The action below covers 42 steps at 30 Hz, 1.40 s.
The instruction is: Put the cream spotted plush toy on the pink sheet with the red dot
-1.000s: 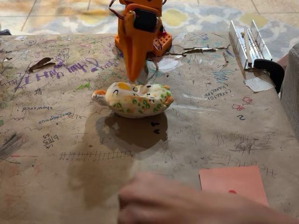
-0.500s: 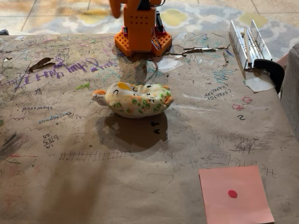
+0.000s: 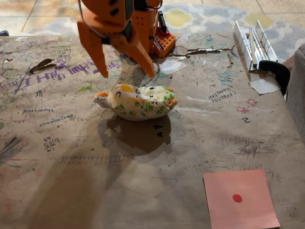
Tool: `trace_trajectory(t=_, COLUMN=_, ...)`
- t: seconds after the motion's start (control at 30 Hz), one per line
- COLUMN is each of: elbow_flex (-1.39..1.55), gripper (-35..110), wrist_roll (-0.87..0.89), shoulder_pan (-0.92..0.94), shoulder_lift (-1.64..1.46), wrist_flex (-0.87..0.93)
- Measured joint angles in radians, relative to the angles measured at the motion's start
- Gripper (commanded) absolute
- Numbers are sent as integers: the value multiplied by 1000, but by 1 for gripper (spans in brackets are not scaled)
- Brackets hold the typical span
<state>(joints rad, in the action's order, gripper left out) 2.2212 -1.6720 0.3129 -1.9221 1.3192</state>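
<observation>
The cream spotted plush toy [image 3: 137,101] lies on its side in the middle of the brown paper-covered table, its green and orange spots and drawn face showing. My orange gripper [image 3: 127,75] hangs open just above and behind it, one fingertip over its left end, the other near its top middle, nothing between the fingers. The pink sheet with the red dot [image 3: 239,199] lies flat at the front right of the table, well apart from the toy.
The arm's orange base [image 3: 159,40] stands at the table's back edge. A metal rail and black clamp [image 3: 257,45] sit at the back right. A grey cushion edge [image 3: 298,90] borders the right side. The scribbled brown paper [image 3: 71,157] covers the table.
A hand that crossed the front edge a second ago is gone. The gripper, shut over the toy then, lifted out of view and has come back down opened wide above the toy.
</observation>
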Motion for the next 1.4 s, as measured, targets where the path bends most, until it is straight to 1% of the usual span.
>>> trace_trajectory(t=0.17, elbow_flex=-3, gripper=37, wrist_roll=60, shoulder_pan=-106, shoulder_lift=63, wrist_flex=-95)
trace_trajectory(t=0.27, elbow_flex=21, gripper=33, wrist_roll=124, shoulder_pan=-146, shoulder_lift=95, wrist_flex=-215)
trace_trajectory(t=0.33, elbow_flex=67, gripper=25, wrist_roll=153, shoulder_pan=-150, shoulder_lift=107, wrist_flex=-341)
trace_trajectory(t=0.4, elbow_flex=117, gripper=8, wrist_roll=164, shoulder_pan=-152, shoulder_lift=121, wrist_flex=-449)
trace_trajectory(t=0.47, elbow_flex=153, gripper=0, wrist_roll=179, shoulder_pan=-170, shoulder_lift=115, wrist_flex=-526)
trace_trajectory(t=0.57, elbow_flex=155, gripper=0, wrist_roll=221, shoulder_pan=-175, shoulder_lift=126, wrist_flex=-565)
trace_trajectory(t=0.7, elbow_flex=146, gripper=0, wrist_roll=264, shoulder_pan=-175, shoulder_lift=138, wrist_flex=-572)
trace_trajectory(t=0.83, elbow_flex=164, gripper=0, wrist_roll=364, shoulder_pan=-175, shoulder_lift=123, wrist_flex=-617)
trace_trajectory(t=1.0, elbow_flex=302, gripper=0, wrist_roll=584, shoulder_pan=-155, shoulder_lift=-78, wrist_flex=-808)
trace_trajectory(t=1.1, elbow_flex=311, gripper=0, wrist_roll=678, shoulder_pan=-112, shoulder_lift=-299, wrist_flex=-861)
trace_trajectory(t=1.17, elbow_flex=307, gripper=0, wrist_roll=724, shoulder_pan=-94, shoulder_lift=-479, wrist_flex=-864)
trace_trajectory(t=1.3, elbow_flex=262, gripper=0, wrist_roll=723, shoulder_pan=-97, shoulder_lift=-798, wrist_flex=-861)
trace_trajectory(t=1.4, elbow_flex=184, gripper=0, wrist_roll=655, shoulder_pan=-124, shoulder_lift=-1042, wrist_flex=-908)
